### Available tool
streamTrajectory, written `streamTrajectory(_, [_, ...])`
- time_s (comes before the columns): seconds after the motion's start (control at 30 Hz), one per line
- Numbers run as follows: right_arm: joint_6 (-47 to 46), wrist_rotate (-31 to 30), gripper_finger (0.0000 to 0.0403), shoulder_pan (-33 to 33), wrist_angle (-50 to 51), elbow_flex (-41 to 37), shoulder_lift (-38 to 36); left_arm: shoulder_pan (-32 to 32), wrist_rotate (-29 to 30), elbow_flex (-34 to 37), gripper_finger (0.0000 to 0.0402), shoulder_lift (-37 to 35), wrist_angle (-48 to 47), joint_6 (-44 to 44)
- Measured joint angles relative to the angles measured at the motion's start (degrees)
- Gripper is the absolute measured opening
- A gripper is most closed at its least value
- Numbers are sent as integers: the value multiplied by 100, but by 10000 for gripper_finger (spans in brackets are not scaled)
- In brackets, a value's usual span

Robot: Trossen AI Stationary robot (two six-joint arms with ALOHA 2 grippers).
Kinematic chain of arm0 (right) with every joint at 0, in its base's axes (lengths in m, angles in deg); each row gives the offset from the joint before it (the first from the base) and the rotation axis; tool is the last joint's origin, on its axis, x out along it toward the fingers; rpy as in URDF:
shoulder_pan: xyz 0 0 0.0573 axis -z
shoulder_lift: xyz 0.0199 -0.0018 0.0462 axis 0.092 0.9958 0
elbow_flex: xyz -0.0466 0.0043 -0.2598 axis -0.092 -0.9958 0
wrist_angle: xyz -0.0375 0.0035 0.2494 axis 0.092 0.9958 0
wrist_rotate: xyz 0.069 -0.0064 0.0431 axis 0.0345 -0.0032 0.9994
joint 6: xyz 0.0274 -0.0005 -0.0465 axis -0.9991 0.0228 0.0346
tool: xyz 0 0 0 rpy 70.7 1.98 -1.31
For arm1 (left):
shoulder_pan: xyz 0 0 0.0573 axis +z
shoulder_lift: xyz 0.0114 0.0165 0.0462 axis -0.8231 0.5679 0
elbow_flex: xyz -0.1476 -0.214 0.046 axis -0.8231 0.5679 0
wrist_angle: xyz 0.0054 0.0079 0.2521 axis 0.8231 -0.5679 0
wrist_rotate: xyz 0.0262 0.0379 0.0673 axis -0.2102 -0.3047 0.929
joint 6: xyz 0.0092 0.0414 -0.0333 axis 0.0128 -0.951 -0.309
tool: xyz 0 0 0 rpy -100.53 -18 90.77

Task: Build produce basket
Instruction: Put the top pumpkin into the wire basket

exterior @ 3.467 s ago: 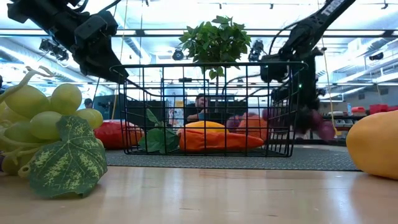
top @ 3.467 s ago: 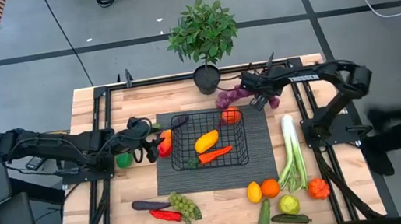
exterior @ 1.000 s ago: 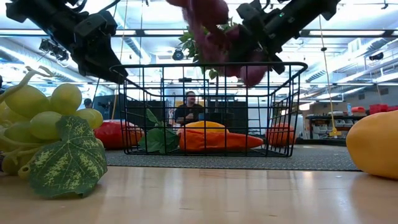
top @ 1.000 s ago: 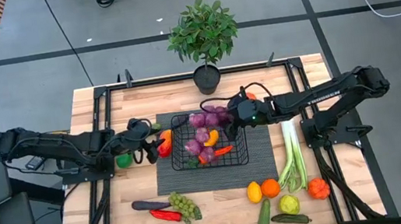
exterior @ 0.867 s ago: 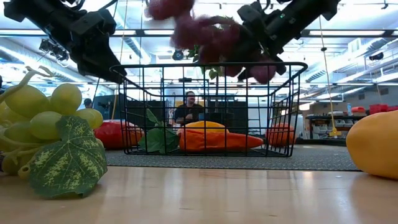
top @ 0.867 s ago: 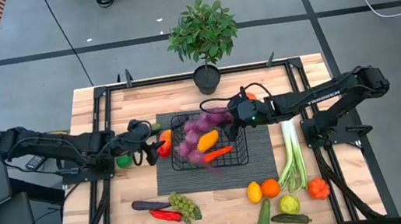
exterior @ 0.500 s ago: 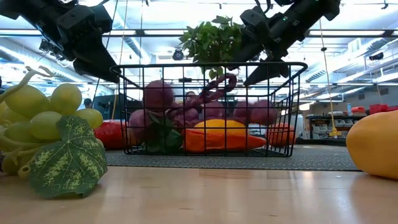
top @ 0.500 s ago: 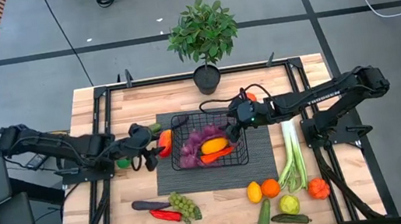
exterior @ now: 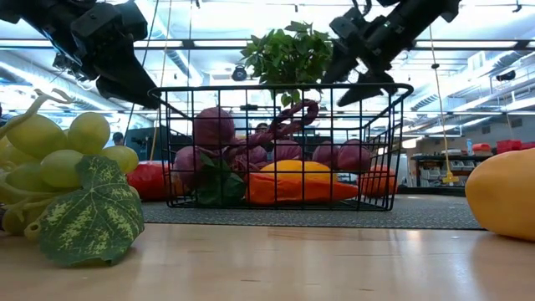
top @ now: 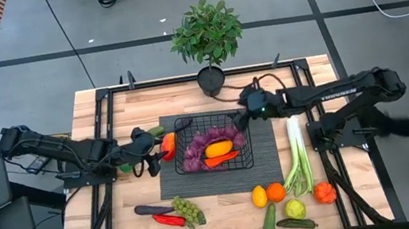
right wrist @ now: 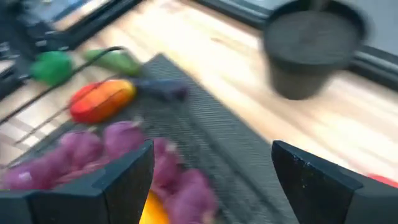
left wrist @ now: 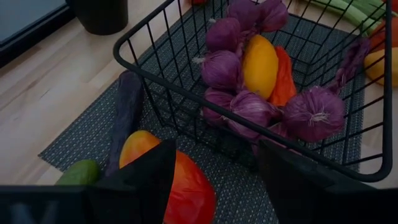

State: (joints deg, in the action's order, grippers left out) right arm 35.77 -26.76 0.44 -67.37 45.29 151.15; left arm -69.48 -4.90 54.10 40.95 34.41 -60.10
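Since the purple toy onions (top: 202,142) now lie inside the black wire-mesh rectangular basket (top: 188,167) on the tabletop (top: 123,218), beside a yellow pepper (top: 219,148) and orange carrot (top: 221,159): right gripper (top: 243,117) fingers spread, empty, above the basket's far right corner. Left gripper (top: 150,150) fingers parted above a red-orange pepper (top: 167,145) just left of basket.
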Motion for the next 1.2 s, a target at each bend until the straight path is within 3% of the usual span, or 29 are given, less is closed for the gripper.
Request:
streamTrajectory(0.13, [-119,-265,325,455,874,0,-201,0,0,0,231,0,4,-1])
streamTrajectory(0.37, [-150,-220,325,1037,1897,0,-47,0,106,0,231,0,58,-2])
streamTrajectory(1.2, [482,448,324,2168,1770,-2,1693,-2,129,0,231,0,74,254])
